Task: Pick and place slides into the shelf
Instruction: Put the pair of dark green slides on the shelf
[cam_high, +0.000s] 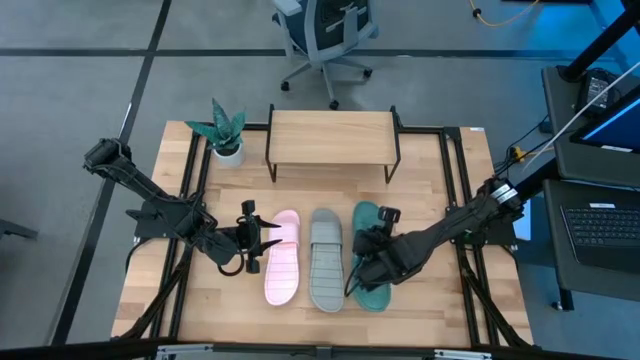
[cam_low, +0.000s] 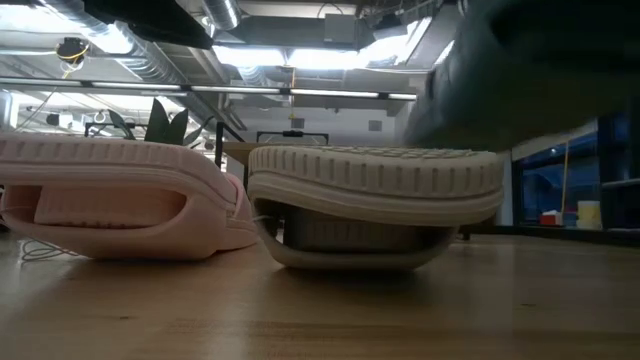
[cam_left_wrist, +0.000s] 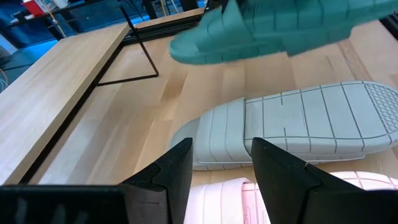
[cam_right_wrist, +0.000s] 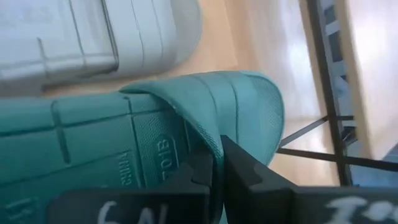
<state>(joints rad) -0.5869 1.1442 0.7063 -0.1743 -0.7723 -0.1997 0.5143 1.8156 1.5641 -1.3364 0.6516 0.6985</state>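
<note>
Right gripper (cam_right_wrist: 217, 171), fingers pinching the teal ribbed slide's (cam_right_wrist: 155, 137) strap, should keep it level toward the light-wood shelf (cam_high: 330, 137); left gripper (cam_left_wrist: 221, 165) waits open.

a: high view looks straight down from above, takes in the whole desk (cam_high: 420, 300), both arms, and floor around it. left arm on picture's left.

b: low view sits at desk-top height, facing level across toward the room; very near the pink slide (cam_low: 110, 200) and grey slide (cam_low: 375, 205), which fill the frame.

a: left wrist view looks forward past its own hand (cam_left_wrist: 221, 168), close over the pink slide, the grey slide (cam_left_wrist: 298, 124) and teal slide (cam_left_wrist: 280, 28) beyond it.

b: right wrist view is closer yet, its hand (cam_right_wrist: 217, 177) against the teal slide (cam_right_wrist: 124, 143). both wrist views share grey slide, teal slide and the shelf (cam_left_wrist: 56, 81) legs.
</note>
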